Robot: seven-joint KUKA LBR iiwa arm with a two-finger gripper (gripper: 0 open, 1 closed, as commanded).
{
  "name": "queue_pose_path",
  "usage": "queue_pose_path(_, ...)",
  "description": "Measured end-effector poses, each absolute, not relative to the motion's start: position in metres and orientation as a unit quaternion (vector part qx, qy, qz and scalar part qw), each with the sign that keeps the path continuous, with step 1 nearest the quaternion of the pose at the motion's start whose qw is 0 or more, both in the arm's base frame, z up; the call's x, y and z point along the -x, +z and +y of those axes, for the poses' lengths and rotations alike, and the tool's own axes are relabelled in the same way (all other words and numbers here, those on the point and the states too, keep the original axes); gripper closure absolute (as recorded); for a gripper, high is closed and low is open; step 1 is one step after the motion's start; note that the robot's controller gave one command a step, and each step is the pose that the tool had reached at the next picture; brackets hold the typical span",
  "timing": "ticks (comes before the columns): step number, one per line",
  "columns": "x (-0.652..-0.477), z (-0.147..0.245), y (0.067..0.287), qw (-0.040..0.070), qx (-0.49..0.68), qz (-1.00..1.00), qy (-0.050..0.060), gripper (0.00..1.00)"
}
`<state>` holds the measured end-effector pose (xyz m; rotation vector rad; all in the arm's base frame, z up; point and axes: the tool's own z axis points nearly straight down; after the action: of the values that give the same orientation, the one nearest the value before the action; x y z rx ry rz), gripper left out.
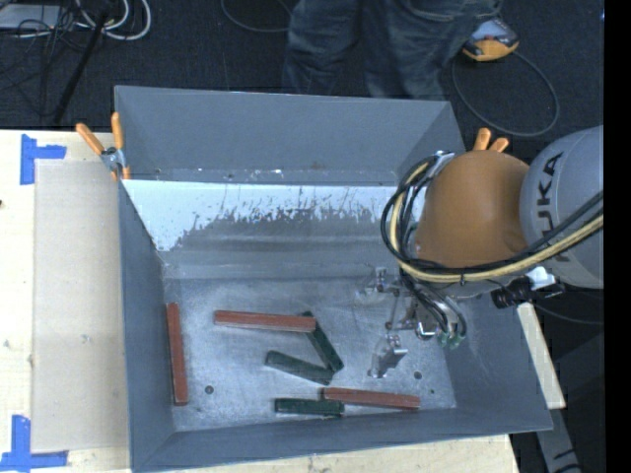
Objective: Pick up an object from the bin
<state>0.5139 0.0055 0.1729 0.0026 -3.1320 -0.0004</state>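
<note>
Only readable thing I can spot is black lettering on the grey arm (577,205) at the right. It looks like part of "KUKA", cut off by the cables.

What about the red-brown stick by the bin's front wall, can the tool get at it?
Probably yes: the tool hangs close by the red-brown stick, whose right half lies bare. A dark green stick lies against its left end.
</note>
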Motion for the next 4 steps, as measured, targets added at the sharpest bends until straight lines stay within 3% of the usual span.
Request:
queue_pose_path(1,-0.516,0.005,0.177,0.001,-0.001,-1.0,0.0,0.0)
queue_pose_path(2,-0.509,0.024,0.13,-0.003,-0.01,-1.0,0.0,0.0)
queue_pose_path(3,-0.521,0.042,0.076,-0.007,0.051,-0.999,0.0,1.0)
queue_pose_path(4,-0.521,0.042,0.076,-0.007,0.051,-0.999,0.0,1.0)
